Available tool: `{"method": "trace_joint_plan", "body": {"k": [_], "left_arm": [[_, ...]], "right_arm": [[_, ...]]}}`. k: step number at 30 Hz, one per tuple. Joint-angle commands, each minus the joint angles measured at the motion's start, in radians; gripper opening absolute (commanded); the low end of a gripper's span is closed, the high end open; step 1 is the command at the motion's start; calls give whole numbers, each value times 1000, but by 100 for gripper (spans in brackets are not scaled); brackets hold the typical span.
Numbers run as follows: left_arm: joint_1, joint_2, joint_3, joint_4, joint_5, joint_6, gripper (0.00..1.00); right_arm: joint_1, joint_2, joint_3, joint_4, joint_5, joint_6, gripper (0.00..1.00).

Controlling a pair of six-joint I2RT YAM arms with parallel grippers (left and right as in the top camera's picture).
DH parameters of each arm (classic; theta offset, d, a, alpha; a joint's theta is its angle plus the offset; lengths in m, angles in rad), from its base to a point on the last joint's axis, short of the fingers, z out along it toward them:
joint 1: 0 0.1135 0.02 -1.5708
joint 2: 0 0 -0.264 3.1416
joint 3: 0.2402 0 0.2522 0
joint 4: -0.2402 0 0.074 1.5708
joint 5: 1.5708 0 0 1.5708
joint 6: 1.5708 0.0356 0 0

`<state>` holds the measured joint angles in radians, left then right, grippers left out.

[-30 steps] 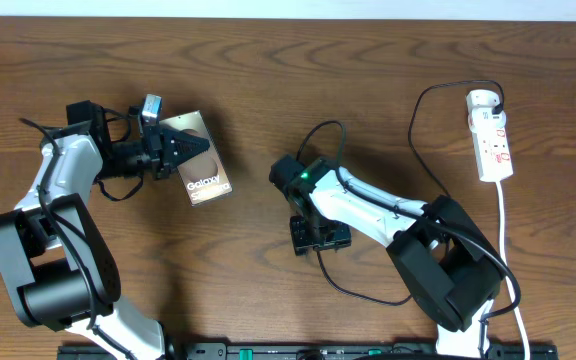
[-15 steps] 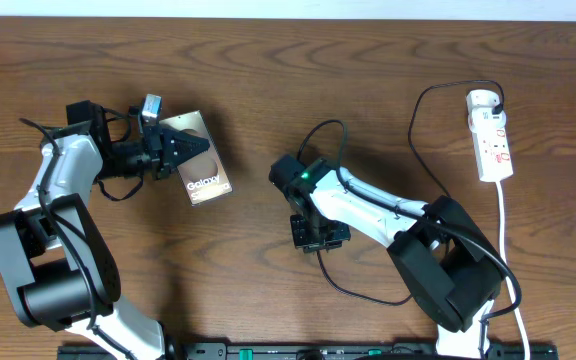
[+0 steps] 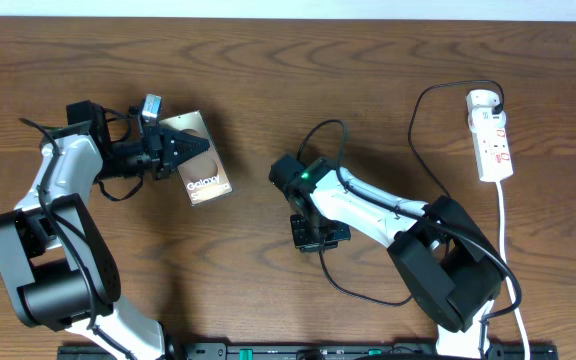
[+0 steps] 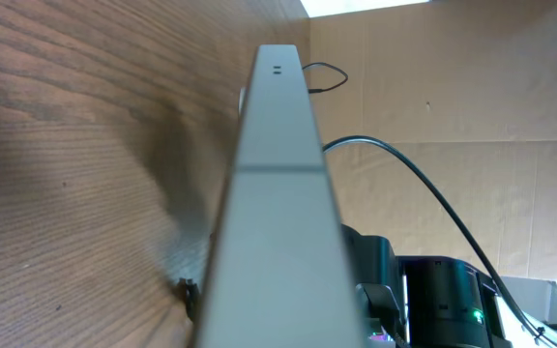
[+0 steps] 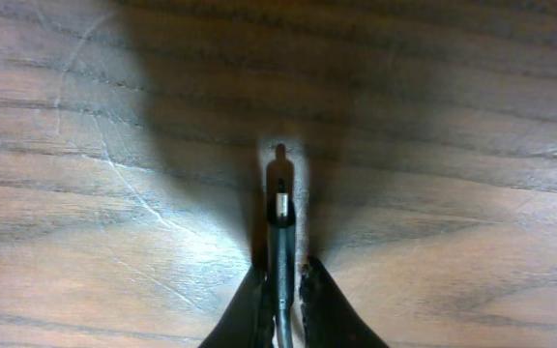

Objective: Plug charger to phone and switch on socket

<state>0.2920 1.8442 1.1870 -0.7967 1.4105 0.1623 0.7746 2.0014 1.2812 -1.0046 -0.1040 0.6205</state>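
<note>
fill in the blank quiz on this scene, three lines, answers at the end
1. The left gripper is shut on the ____.
2. The right gripper pinches the ____ just behind its plug tip.
3. The cord leaving the power strip is ____ in colour.

Missing words: phone; charger; white.

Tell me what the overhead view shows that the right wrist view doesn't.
Only overhead: the phone held in the left end effector, the white socket at the far right, and the charger as a black cable looping across the table. Only right wrist: a close look at the plug tip poking out between the fingers. Both: the right end effector gripping the charger over the wooden table.
</note>
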Motion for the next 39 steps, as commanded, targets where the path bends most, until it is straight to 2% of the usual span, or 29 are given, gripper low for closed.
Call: {"method": "trace_joint_plan", "body": {"k": [1,5,13,21,26,28,31,36,39], "left_arm": [[4,-6,8,-3,37,21,7],[4,-6,8,-3,37,21,7],[4,-6,8,-3,37,21,7],[9,-6,8,2,38,20,7],[30,-6,8,1,53,17,7],[39,-6,8,1,72,17,7],[52,-6,8,2,101,17,8],[65,-6,8,6,121,17,7],[65,-6,8,20,136,17,7]], "right_arm": [[11,46,-34,29,-7,-4,8],[11,46,-34,29,-7,-4,1],[6,46,-32,29,-9,-5,1],[-119,28,53,-39,-122,-151,1],[-282,13,163,-90,-506,-418,1],[-349,13,194,-113,-753,-606,1],[-417,13,217,-196,-985,-886,1],[-470,13,214,-362,-1016,-1267,1],[-471,13,212,-401,-1014,-1333,1]]}}
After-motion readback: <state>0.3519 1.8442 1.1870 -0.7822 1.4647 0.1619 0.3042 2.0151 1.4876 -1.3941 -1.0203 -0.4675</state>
